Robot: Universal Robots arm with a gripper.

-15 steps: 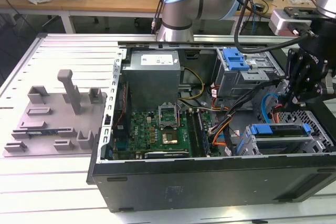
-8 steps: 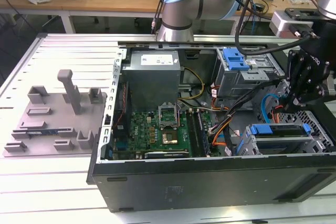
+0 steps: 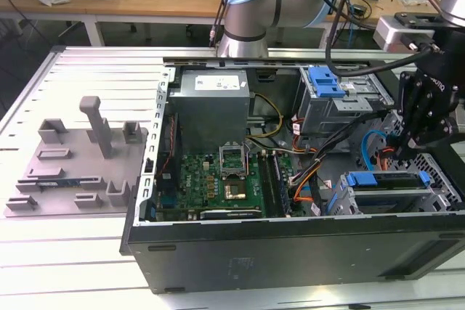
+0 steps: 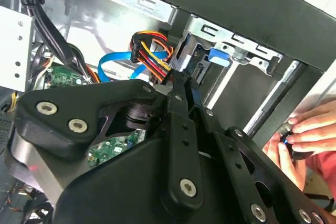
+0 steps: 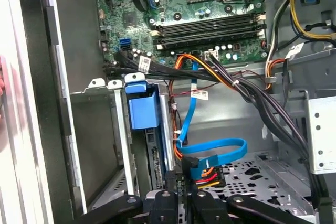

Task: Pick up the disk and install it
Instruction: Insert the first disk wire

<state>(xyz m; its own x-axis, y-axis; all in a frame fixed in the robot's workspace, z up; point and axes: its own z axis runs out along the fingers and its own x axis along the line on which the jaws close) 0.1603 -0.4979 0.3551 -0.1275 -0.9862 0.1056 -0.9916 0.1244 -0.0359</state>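
Right up against the lens in the second wrist view is the gripper [image 4: 184, 85], all black linkage, poking down into the open PC case [image 3: 290, 252]. Its jaws are pulled almost together and we can't make out anything pinched between them, so we'd say it's carrying nothing.

The disk [image 5: 144, 111] already stands on edge in the drive cage [image 5: 119, 129] at the exterior view's right, blue frame showing. The gripper tip sits right by the disk's connector end, next to the blue data cable [image 5: 220, 148] and the orange-and-yellow power plug [image 5: 210, 174]. Touching or not, we can't say.

So we reckon pickup is done and this is the seating stage. Finishing calls for a straight push along the cage rails, clear of those cables. Someone's hand [image 4: 307, 132] is just outside the case.
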